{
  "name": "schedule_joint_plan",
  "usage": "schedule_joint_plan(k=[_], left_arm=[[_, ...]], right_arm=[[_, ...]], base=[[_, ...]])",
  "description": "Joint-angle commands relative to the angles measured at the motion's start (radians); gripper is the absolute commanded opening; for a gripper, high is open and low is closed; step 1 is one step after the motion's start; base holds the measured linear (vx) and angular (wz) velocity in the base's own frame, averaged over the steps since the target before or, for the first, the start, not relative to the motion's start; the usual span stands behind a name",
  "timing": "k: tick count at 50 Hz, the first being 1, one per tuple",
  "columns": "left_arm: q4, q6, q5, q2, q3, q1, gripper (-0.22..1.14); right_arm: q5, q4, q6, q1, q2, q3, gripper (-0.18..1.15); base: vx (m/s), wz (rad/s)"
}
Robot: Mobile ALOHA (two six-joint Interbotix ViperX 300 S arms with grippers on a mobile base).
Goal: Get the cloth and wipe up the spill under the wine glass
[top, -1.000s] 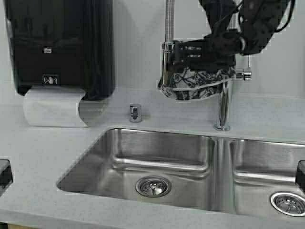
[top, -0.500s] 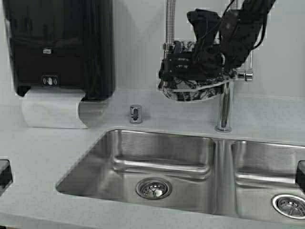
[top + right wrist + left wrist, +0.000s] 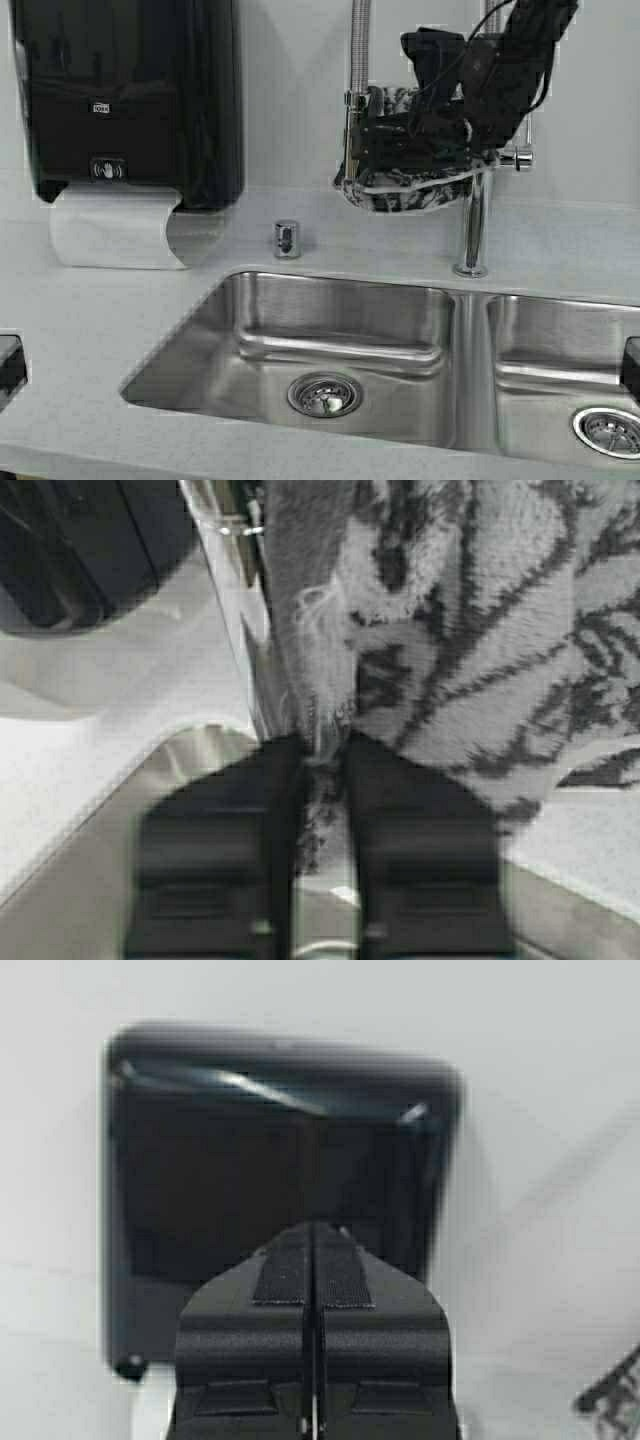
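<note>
The cloth [image 3: 405, 190], white-grey with a dark leaf print, hangs bunched on the faucet behind the sink divider. My right gripper [image 3: 365, 140] is at the cloth's left side, beside the faucet's spring hose, and is closing on a fold of the cloth [image 3: 440, 650]; in the right wrist view the gripper [image 3: 322, 760] has the fabric between its half-open fingers. My left gripper [image 3: 312, 1235] is shut and empty, pointing at the black dispenser on the wall. The wine glass is out of view.
A black paper towel dispenser [image 3: 130, 100] with a white sheet [image 3: 115, 228] hanging from it is on the wall at left. A chrome faucet [image 3: 472, 215] stands behind a double steel sink [image 3: 340, 350]. A small chrome button [image 3: 287, 239] sits on the counter.
My right arm has swung down and left over the faucet and its gripper is closing onto the cloth's left side. The cloth hangs at the same height as before.
</note>
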Motion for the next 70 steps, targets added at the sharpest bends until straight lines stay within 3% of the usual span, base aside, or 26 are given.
schedule_joint_plan(k=[1,5,11,25,46,59,70], left_arm=[[-0.002,0.003,-0.003,0.008,-0.011,0.002,0.03],[-0.002,0.003,-0.003,0.008,-0.011,0.002,0.03],[-0.002,0.003,-0.003,0.008,-0.009,0.0,0.03],[-0.002,-0.002,-0.003,0.009,-0.008,0.002,0.03],[-0.002,-0.003,-0.003,0.011,-0.006,0.002,0.03],[-0.002,-0.002,0.008,0.015,-0.008,0.002,0.03],[-0.002,-0.002,0.011,0.015,-0.006,0.002,0.03]], right_arm=[[-0.005,0.002,-0.002,0.002,-0.023,-0.011,0.09],[-0.012,0.003,-0.002,0.002,-0.037,-0.002,0.0],[-0.014,0.002,-0.003,0.002,-0.077,0.012,0.06],[0.051,0.0,-0.054,0.002,-0.325,0.077,0.06],[0.282,-0.011,-0.144,0.002,-0.709,-0.089,0.06],[0.393,-0.025,-0.143,0.003,-0.801,-0.172,0.06],[0.44,-0.044,-0.144,0.046,-0.853,-0.169,0.06]], base=[[0.0,0.0],[0.0,0.0],[0.0,0.0],[0.0,0.0],[-0.02,0.0],[-0.06,0.0],[-0.11,-0.01]])
